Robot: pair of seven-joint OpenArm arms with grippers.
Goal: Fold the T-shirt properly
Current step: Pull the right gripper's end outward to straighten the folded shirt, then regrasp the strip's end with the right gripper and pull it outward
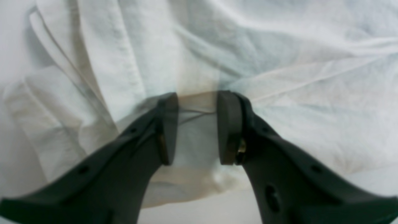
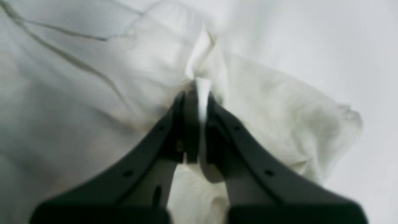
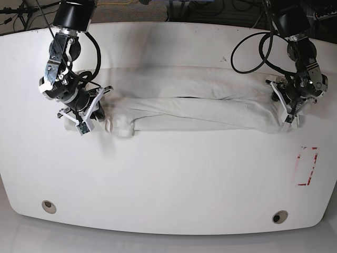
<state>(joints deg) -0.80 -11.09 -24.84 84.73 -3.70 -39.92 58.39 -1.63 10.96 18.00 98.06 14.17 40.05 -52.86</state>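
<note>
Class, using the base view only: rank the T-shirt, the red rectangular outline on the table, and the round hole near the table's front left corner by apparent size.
1. T-shirt, by far the largest.
2. Red rectangular outline.
3. Round hole, smallest.

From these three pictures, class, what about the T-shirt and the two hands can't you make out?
- T-shirt: printed badge not seen in any view; cloth folded over itself.
- Left hand: base view too small for its jaws; left wrist view shows cloth between them, contact blurred.
- Right hand: in the base view, cloth hides its tips.
</note>
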